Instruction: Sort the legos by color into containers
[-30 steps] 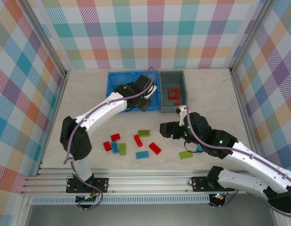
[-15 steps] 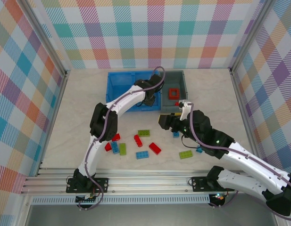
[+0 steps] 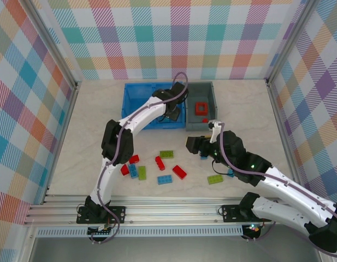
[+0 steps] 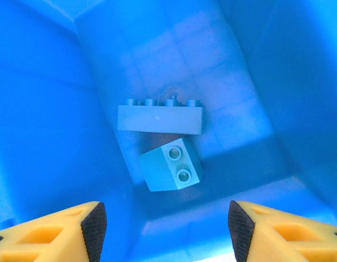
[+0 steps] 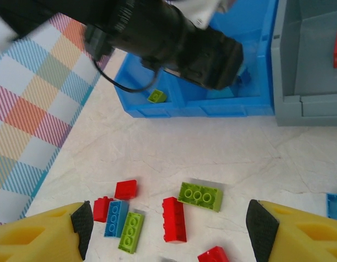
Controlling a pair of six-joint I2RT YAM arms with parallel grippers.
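My left gripper [image 4: 163, 229] hangs open over the right compartment of the blue bin [image 3: 136, 103], with nothing between its fingers. Below it on the bin floor lie a long light blue lego [image 4: 159, 117], tipped on its side, and a small light blue one [image 4: 171, 170]. My right gripper [image 5: 168, 229] stands open and empty above the loose legos on the table: a green brick [image 5: 200, 196], a red one [image 5: 174, 219], and a red, blue and green cluster [image 3: 133, 170]. The grey bin [image 3: 210, 121] holds a red frame [image 3: 201, 107].
More bricks lie near the front: red [image 3: 179, 172], blue [image 3: 164, 179], green [image 3: 214, 179], and small blue ones [image 3: 204, 156] beside my right arm. A green brick [image 5: 156, 96] sits in the blue bin's left compartment. The left arm [image 5: 173, 35] reaches across above the bins.
The left arm has lowered its gripper over the blue bin's right compartment and its jaws have opened. The right gripper has shifted slightly towards the back.
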